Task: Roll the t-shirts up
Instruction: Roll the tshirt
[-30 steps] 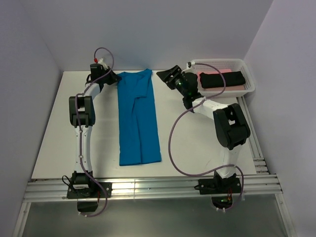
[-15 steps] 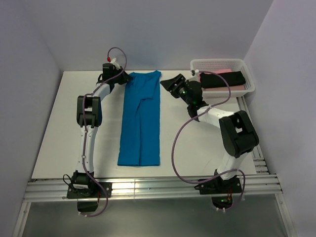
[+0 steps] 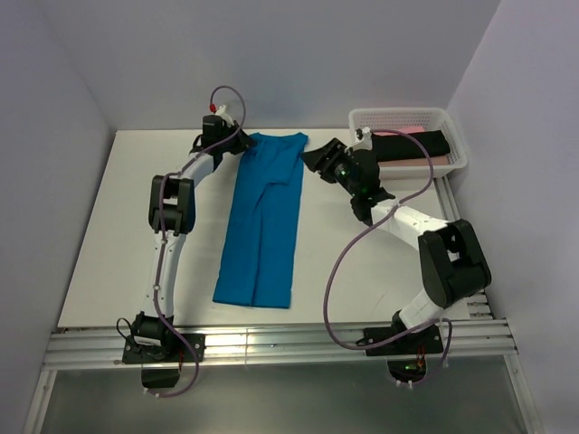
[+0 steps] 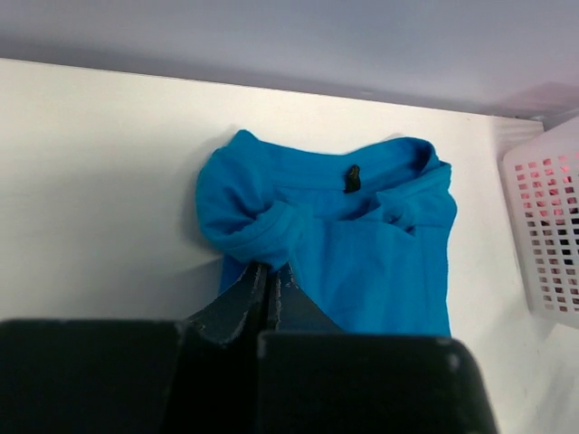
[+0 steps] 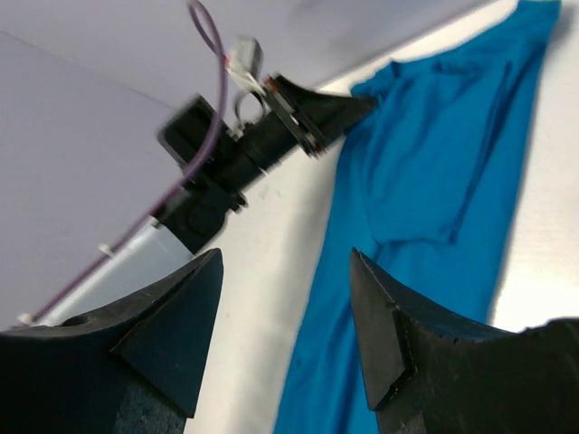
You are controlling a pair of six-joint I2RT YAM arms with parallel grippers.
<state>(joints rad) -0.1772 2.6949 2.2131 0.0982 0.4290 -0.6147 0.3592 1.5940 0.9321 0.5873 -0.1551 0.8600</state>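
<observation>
At the far edge of the white table (image 3: 109,235), the left gripper (image 4: 270,276) is clamped tight on the blue t-shirt (image 3: 258,226). Its jaws are pressed together at the shirt's far-left corner, by the shoulder (cloth bunches into a small roll right at the tips in the left wrist view). One layer pinched or several, can't tell, since the tips are half buried in fabric.

The blue t-shirt lies folded lengthwise into a long narrow strip, collar end toward the back wall, hem end toward the arm bases. It runs slightly slanted between the two arms. The collar faces up, with a small dark label (image 4: 352,178) inside the neckline. The strip is mostly flat, with a diagonal crease in its far half.

The right gripper (image 5: 285,262) hangs spread apart with nothing between its fingers. It is just off the shirt's far-right corner, between the shirt and the white mesh basket (image 3: 457,161). It seems clear of the cloth, though the top view is too coarse to be sure. The right wrist camera looks across the shirt at the left gripper on the opposite corner.

The basket sits at the table's far-right corner. Inside, a black t-shirt (image 3: 412,145) lies bundled on top of a pink t-shirt (image 3: 414,130), both well apart from the blue one.
</observation>
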